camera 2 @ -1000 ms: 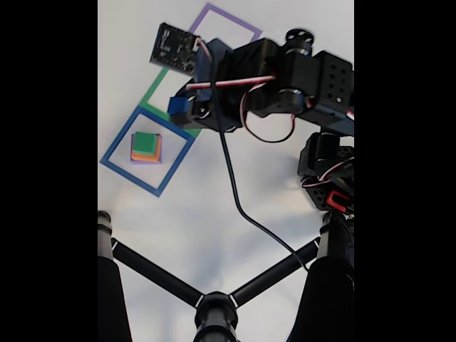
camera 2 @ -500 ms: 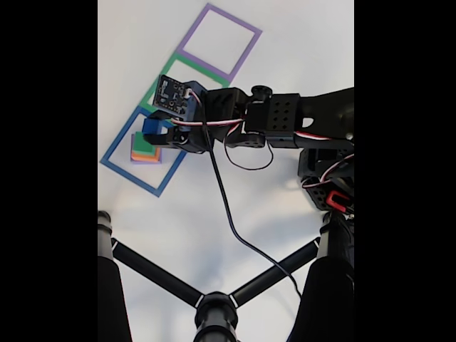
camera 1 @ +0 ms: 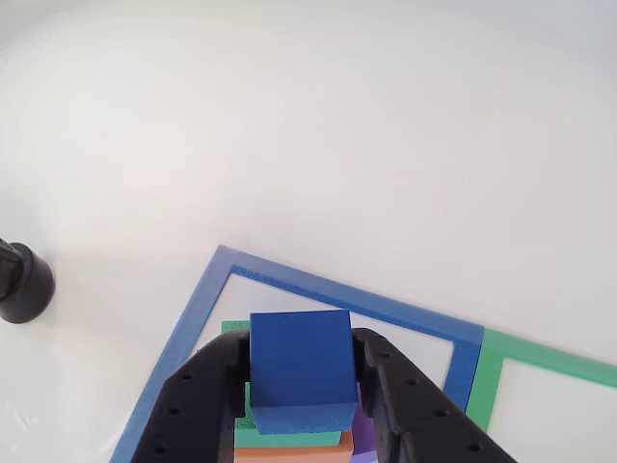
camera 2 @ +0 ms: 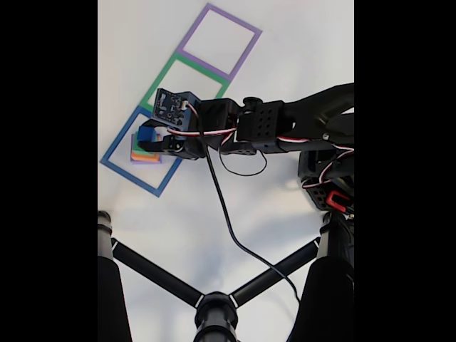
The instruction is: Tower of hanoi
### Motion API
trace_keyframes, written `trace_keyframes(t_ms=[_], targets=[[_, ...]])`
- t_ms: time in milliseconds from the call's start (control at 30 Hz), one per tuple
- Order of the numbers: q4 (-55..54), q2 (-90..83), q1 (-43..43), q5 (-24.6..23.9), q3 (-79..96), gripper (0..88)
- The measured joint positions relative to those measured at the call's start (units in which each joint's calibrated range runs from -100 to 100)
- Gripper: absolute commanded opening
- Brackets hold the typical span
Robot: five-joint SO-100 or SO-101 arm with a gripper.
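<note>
In the other view, my gripper [camera 1: 301, 386] is shut on the small blue block [camera 1: 299, 367], with a black finger on each side. Right under it lie the green block [camera 1: 289, 437], the orange block [camera 1: 289, 450] and a sliver of the purple block [camera 1: 362, 434], stacked inside the blue tape outline [camera 1: 328, 287]. I cannot tell whether the blue block touches the green one. In the fixed view, the gripper [camera 2: 148, 141] holds the blue block [camera 2: 147, 133] over the stack [camera 2: 144, 158] at the left.
On the white table a blue tape outline [camera 2: 114, 162], a green one [camera 2: 158, 82] and a purple one [camera 2: 235, 19] run in a diagonal row. Black tripod legs [camera 2: 153, 274] cross the near side. A black round foot [camera 1: 24, 282] sits left of the outline.
The arm has swung left and down, carrying the blue block from over the green tape outline to just above the stack in the blue outline.
</note>
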Motion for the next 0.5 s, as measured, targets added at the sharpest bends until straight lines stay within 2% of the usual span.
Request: trace_keyframes(t_ms=[367, 500], targets=[[-1.6, 2.9, -0.7, 0.8, -1.5, 3.9], [-2.0, 3.0, -1.2, 0.2, -1.5, 11.6]])
